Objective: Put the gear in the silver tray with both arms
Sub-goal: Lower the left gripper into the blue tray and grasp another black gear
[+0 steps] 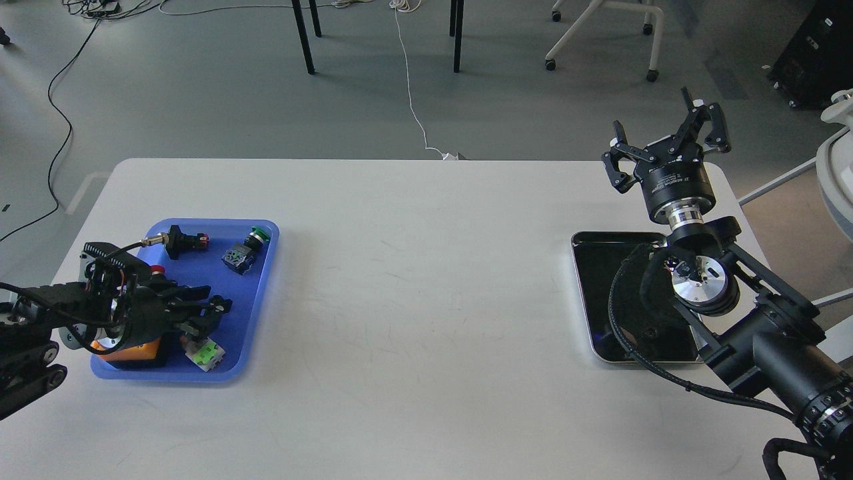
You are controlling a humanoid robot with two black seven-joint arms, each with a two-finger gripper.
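Note:
The silver tray (598,280) lies at the table's right side, its dark bottom partly covered by my right arm. My right gripper (666,141) is open and empty, raised over the far right table edge beyond that tray. My left gripper (208,316) is open and low in the blue tray (265,293). Its fingers are right over the silver end of a green and white part (207,353); I cannot tell if they touch it. The blue tray also holds an orange block (126,352), a black part with a red tip (185,240), a green-capped button (258,236) and a grey-blue part (236,257).
The white table (413,300) spans the view, with wide bare surface between the two trays. Beyond its far edge are grey floor, a white cable (410,87), black table legs (303,40) and a chair base (600,40).

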